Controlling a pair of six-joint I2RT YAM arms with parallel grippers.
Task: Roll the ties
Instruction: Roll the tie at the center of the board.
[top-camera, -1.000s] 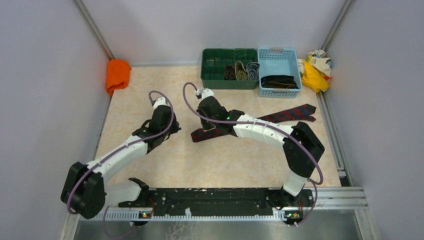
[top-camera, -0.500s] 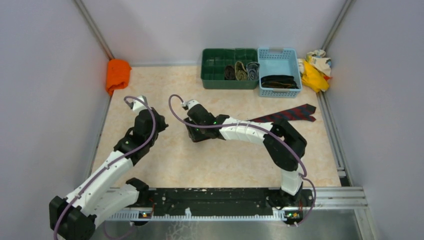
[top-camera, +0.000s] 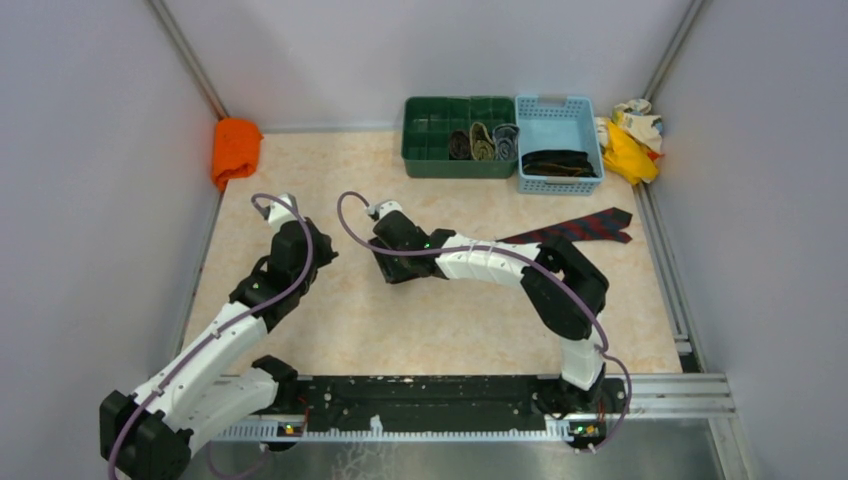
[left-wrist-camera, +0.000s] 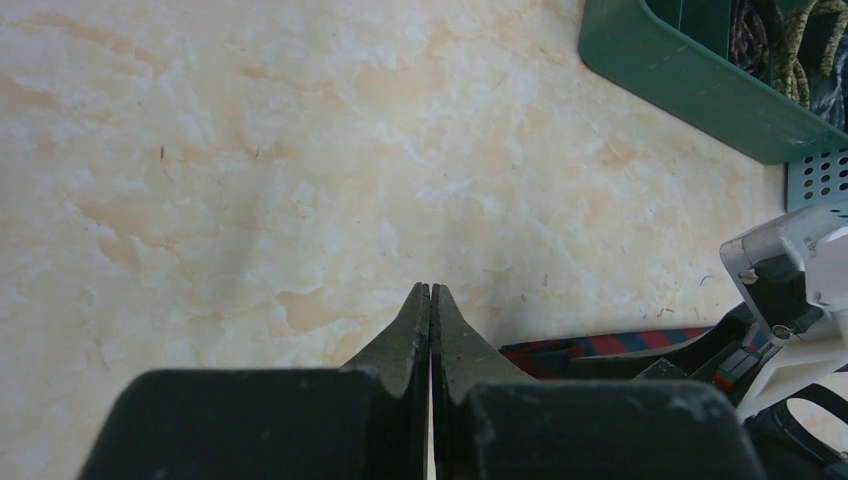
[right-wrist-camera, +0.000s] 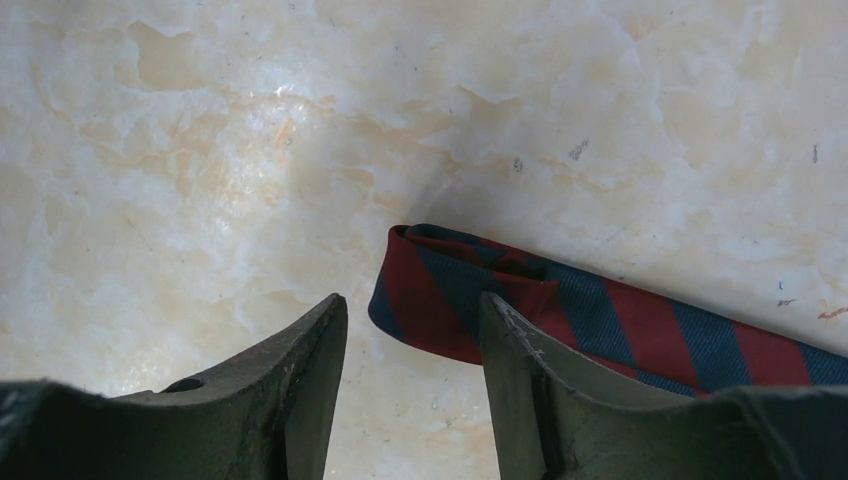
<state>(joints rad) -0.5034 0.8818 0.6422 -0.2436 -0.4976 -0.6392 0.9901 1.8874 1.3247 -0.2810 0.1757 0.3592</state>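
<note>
Right gripper (right-wrist-camera: 412, 300) jaws part open, gripping nothing; folded end of red-navy tie (right-wrist-camera: 620, 320) lies flat on the table (right-wrist-camera: 200, 120) between the tips, running off lower right of the wrist frame. Left gripper (left-wrist-camera: 430, 290) fully closed, empty. Rolled ties (top-camera: 482, 143) sit in green tray (top-camera: 430, 165), top centre of overhead view

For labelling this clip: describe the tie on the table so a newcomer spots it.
On the beige table, look in front of the light blue basket at the back right. A tie lies flat there, slanting toward the right gripper. Unlike the rolled ties in the green tray, it is stretched out, dark red with navy stripes.
</note>
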